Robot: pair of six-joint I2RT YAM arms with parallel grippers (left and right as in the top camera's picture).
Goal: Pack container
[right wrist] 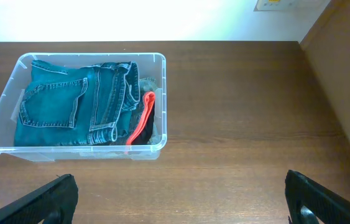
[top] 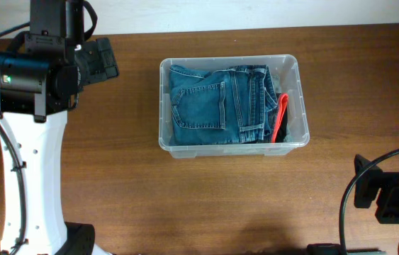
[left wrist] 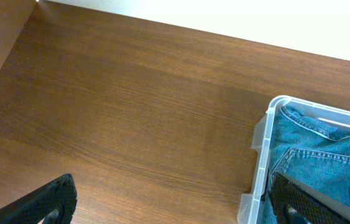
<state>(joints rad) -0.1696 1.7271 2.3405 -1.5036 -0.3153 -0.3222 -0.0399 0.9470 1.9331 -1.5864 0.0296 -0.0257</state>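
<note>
The container [top: 162, 106], a clear plastic bin, stands at the table's middle. Folded blue jeans [top: 217, 103] fill most of it, and a red and black garment [top: 281, 117] lies along its right side. Its floor is hidden under the clothes. My left gripper [left wrist: 175, 211] is open and empty above the bare table, just left of the container's corner [left wrist: 262, 137], with the jeans [left wrist: 324, 155] in view. My right gripper [right wrist: 181, 205] is open and empty, well in front of and to the right of the container [right wrist: 162, 93], jeans [right wrist: 69, 102] and red garment [right wrist: 138, 121].
The left arm's white column and black head [top: 36, 78] stand at the left of the table. The right arm's black base and cables [top: 390, 198] sit at the front right. A white wall runs along the table's far edge [top: 256, 14].
</note>
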